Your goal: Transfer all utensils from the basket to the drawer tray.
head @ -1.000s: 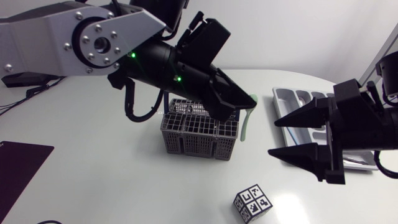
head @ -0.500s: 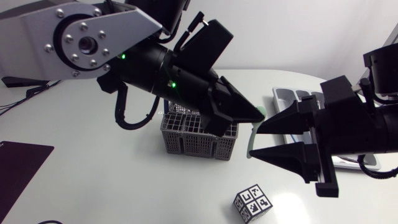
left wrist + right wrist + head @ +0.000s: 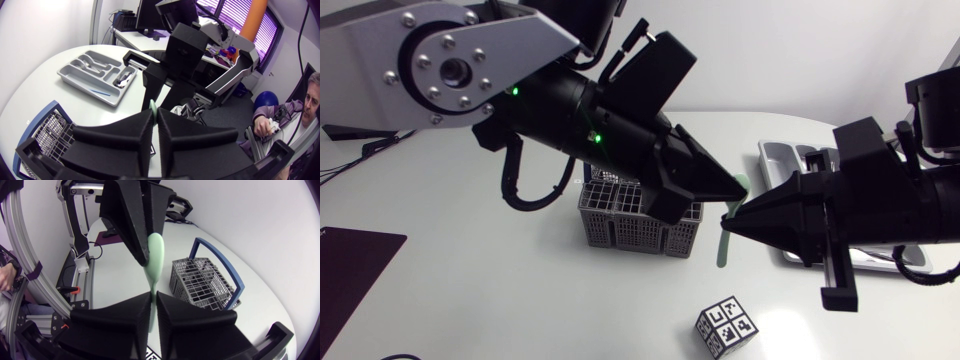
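A pale green utensil [image 3: 724, 240] hangs upright in the air just right of the grey wire basket [image 3: 640, 215]. My left gripper [image 3: 735, 187] is shut on its upper end. Just below, my right gripper [image 3: 728, 222] is shut on its shaft from the other side. In the left wrist view the green tip [image 3: 153, 105] shows between my left gripper's [image 3: 154, 114] closed fingers. In the right wrist view the utensil [image 3: 154, 260] rises from my right gripper [image 3: 153, 296]. The grey drawer tray [image 3: 772, 165] lies behind my right arm, mostly hidden.
A cube with black-and-white markers [image 3: 727, 325] sits on the table near the front, below the grippers. A dark mat [image 3: 350, 265] lies at the table's left edge. The tray [image 3: 95, 75] holds some cutlery. The basket [image 3: 205, 282] has a blue handle.
My right gripper has moved left to the green utensil and shut on it. My left arm held the utensil almost in place beside the basket.
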You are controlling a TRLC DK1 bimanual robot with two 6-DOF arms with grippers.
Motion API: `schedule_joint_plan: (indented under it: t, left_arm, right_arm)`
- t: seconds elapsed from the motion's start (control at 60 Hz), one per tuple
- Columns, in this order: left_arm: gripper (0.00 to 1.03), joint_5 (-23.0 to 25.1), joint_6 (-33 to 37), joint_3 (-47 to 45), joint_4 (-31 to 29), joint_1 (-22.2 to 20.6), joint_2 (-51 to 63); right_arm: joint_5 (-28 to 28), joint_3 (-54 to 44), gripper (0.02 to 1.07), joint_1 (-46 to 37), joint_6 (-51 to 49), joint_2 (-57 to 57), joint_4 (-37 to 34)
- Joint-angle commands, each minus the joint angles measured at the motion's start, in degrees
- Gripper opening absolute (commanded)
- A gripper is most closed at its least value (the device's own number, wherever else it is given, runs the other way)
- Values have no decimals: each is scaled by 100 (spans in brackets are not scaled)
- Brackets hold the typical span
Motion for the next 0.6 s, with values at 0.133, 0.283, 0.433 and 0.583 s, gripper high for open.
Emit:
schedule_joint_plan:
  t: [0.133,0.283,0.433,0.583]
  left_arm:
    - [71,45,-182,155,19,186,-167]
    - [83,-394,-542,261,248,423,-202]
    - [86,-1168,-894,401,336,731,-114]
    - [86,-1642,-911,392,169,959,-88]
  right_arm:
    - [251,-247,8,-35,-15,39,-252]
    - [611,-344,8,-246,-244,21,-471]
    - [1209,-397,8,-879,-648,-23,-603]
    - [1903,-397,8,-1793,-1211,47,-621]
